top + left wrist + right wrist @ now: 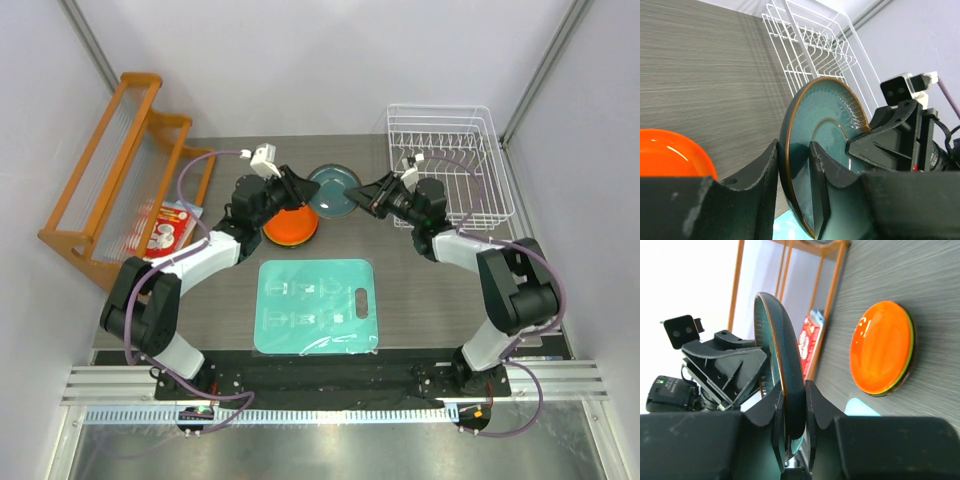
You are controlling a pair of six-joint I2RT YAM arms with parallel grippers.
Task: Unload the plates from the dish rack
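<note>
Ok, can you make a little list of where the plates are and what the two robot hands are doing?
blue plate: held in the right gripper
left gripper: closing on the blue plate's rim
right gripper: shut on the opposite rim
orange plate: top of a pile on the table
dish rack: no plates showing in it
mat: lying flat, mid-table

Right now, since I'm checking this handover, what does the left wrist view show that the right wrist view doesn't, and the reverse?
Left wrist only: the white dish rack behind the plate. Right wrist only: the wooden rack and a red box. Both: the teal plate held on edge, with the right gripper clamped on its rim and the left gripper closing on it, plus the orange plate lying on the table.
</note>
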